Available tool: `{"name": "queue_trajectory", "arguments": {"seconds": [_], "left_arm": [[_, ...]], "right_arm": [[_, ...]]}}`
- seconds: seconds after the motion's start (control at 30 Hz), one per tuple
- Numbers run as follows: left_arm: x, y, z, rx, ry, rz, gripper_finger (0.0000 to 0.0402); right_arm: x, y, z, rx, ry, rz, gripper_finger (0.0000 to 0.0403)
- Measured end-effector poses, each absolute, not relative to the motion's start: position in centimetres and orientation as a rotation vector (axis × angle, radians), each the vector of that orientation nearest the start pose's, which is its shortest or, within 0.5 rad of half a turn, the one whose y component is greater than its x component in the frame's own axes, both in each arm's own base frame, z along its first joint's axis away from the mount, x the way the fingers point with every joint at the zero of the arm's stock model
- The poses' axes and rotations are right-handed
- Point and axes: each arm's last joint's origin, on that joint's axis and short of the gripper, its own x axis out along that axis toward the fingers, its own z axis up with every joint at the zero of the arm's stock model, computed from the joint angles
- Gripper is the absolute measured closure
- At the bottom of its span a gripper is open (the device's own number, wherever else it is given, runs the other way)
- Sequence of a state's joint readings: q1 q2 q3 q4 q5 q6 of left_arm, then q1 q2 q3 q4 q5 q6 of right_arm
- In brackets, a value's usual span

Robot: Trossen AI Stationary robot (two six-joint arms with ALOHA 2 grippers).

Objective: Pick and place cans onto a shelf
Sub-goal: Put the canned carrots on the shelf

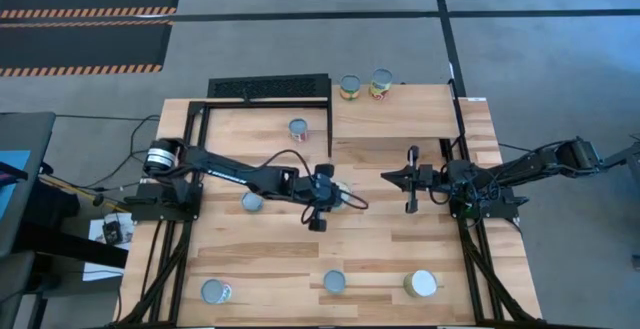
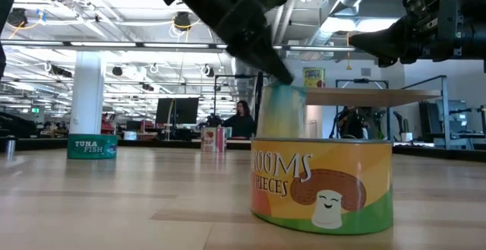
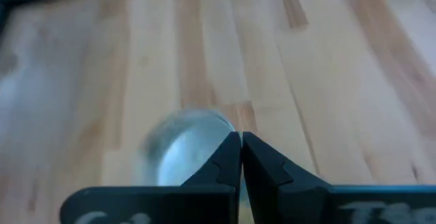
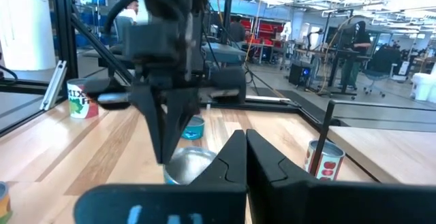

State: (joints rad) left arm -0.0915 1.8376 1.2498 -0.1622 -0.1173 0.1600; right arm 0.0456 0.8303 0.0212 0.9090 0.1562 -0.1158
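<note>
Cans: eight in the high view. Two sit on the shelf [image 1: 400,119], the raised light-wood ledge at the far right of the counter [image 1: 380,249]: one can [image 1: 350,87] and a second can [image 1: 381,82] side by side at its far edge. Rest of the ledge bare, thin black bar along its left side.

Tomato can [image 1: 298,128] stands far-centre, just left of that bar, inside the open black frame. Black perforated rack [image 1: 268,87] at the far edge. One silver-topped can [image 1: 252,201] sits left of centre, beside the left arm. Near edge holds three: grey can [image 1: 215,291] left, can [image 1: 334,281] centre, yellow-sided can [image 1: 421,284] right, well apart from each other.

Left end effector [image 1: 341,188], fingers pressed together and holding nothing, sits at the middle, its tips over the rim of a silver-topped can [image 3: 187,152], mostly hidden from above. Contact: cannot tell. Right end effector [image 1: 388,176] is also fully closed and empty, just right of centre, pointing left at the other. Gap between them is small.

Open lanes: centre-to-near strip of the counter, right side below the shelf.

Low view: mushroom-pieces can [image 2: 322,185] up close, tuna fish can [image 2: 93,146] far left. Wood planks, clean. Room behind: open workshop, monitors, seated person [image 2: 241,118].
</note>
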Motion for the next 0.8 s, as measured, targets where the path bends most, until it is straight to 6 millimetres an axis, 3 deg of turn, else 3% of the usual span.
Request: {"name": "queue_trajectory", "arguments": {"seconds": [0.27, 0.47, 0.6, 0.8], "left_arm": [[39.6, -3.6, 20.6, 0.179, 0.752, -0.019, 0.04], [39.4, -3.6, 21.5, 0.196, 0.722, -0.026, 0.0371], [38.1, -3.7, 23.2, 0.204, 0.688, -0.105, 0.0356], [34.6, -2.6, 22.3, 0.11, 0.565, -0.219, 0.0395]], "right_arm": [[15.0, 0.2, 17.2, -0.103, -0.093, -0.116, 0.0392], [15.0, 0.2, 17.2, -0.102, -0.093, -0.116, 0.0392], [15.4, 0.2, 17.6, -0.104, -0.078, -0.116, 0.0392], [17.4, 0.4, 19.2, -0.112, 0.088, -0.106, 0.0398]]}}
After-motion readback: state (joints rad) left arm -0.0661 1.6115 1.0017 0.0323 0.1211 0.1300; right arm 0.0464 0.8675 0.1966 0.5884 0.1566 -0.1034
